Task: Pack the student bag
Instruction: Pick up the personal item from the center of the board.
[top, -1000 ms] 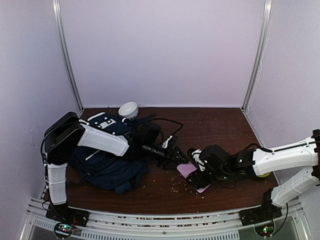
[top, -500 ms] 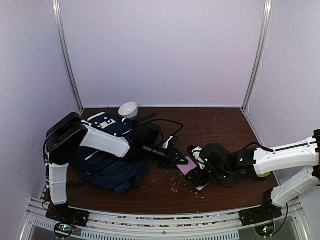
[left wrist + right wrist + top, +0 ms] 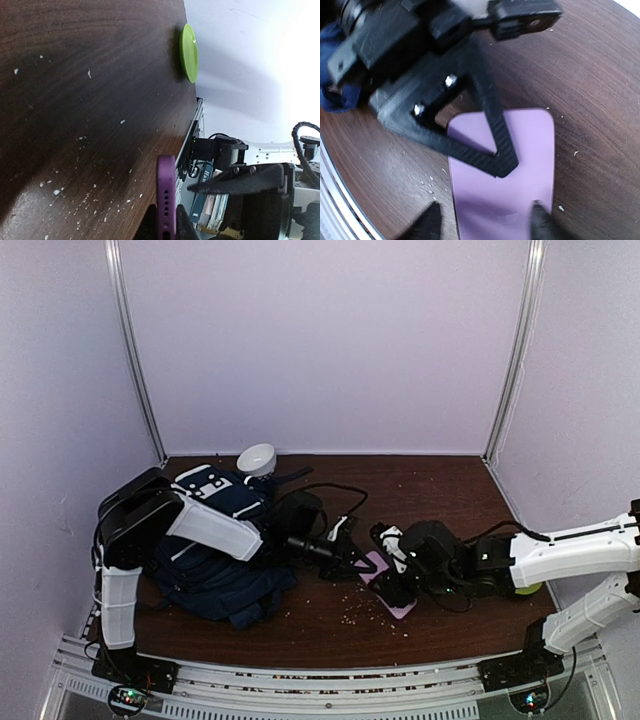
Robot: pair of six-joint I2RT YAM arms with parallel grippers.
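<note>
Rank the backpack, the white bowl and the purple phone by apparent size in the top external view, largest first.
1. Navy backpack, clearly largest.
2. White bowl and purple phone look about alike; the phone is partly covered, so unranked.

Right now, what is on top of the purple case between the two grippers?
A black finger of the left gripper lies across the purple case; the rest of its top face is bare. The strip under that finger is covered, and the case's underside is hidden.
</note>
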